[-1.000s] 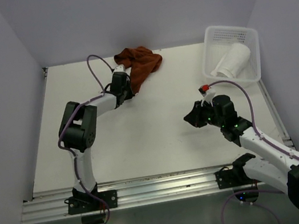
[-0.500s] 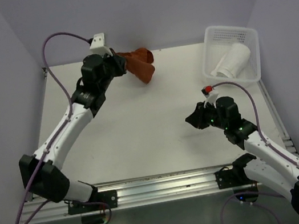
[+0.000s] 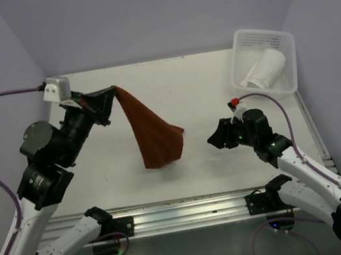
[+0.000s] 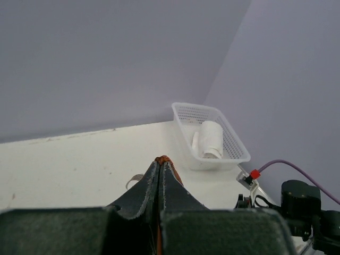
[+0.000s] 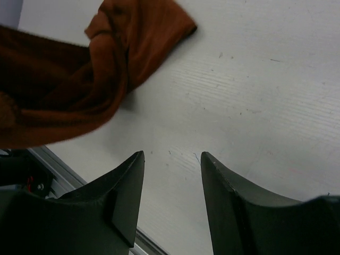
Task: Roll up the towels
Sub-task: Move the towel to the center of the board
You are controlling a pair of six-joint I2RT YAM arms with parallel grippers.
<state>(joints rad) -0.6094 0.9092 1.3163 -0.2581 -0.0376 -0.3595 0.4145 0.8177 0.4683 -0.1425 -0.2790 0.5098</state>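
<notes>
White tabletop (image 3: 216, 86), pale lilac walls on three sides. Above it the left gripper (image 3: 105, 100) is clamped on a corner of the rust-brown towel (image 3: 153, 134), held up well to the left of the basket (image 3: 258, 33). The cloth hangs slantwise, its lower end reaching the table nearer the basket. The right gripper (image 3: 216, 136), jaws parted and holding nothing, hovers in front of the basket, near that lower end. The white towel (image 3: 266, 68) lies rolled inside the basket.

No readable text, no labels, no brand marks, no numbers in any view
</notes>
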